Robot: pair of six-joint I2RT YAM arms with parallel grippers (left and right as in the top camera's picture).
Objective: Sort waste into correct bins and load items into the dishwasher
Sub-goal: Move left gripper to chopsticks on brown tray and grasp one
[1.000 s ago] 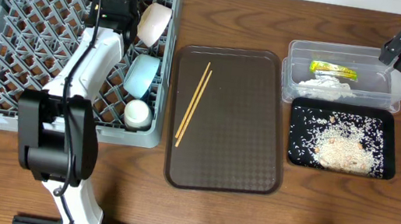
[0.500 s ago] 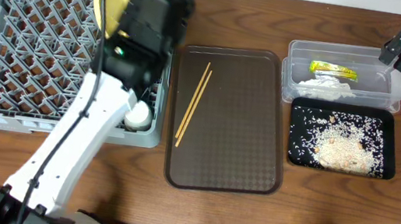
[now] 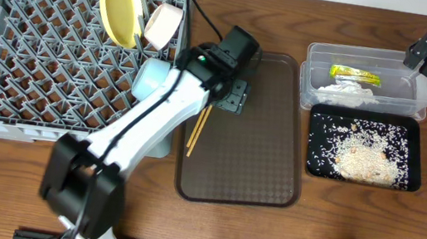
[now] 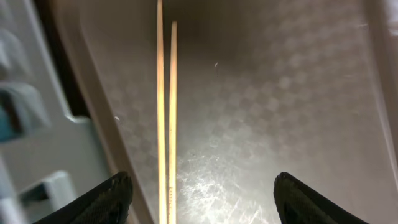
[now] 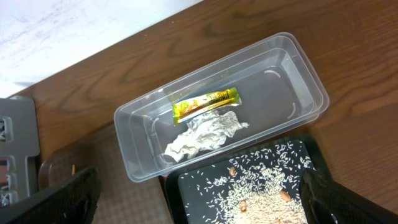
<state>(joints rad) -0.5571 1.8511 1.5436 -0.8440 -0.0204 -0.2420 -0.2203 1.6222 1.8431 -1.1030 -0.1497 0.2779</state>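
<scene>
Chopsticks [image 4: 166,118] are seen lying side by side on the brown tray [image 3: 263,152], close to its left edge, and are not gripped. The left jaws are held apart above them (the sticks lie nearer one finger than the other). The right jaws are spread wide and empty near the clear tub [image 5: 292,68], in which the yellow-green wrapper [image 5: 205,104] and crumpled paper [image 5: 202,138] are contained. Rice scraps [image 3: 367,158] are scattered across the black tray [image 3: 316,163], set just beside the tub on the surface. In the grey dish rack [image 3: 30,52], the yellow plate [image 3: 119,7] and pinkish-white bowl [image 3: 162,24] are stood on edge, and the light blue bowl [image 3: 148,77] is partly hidden by the left arm [image 3: 136,134].
</scene>
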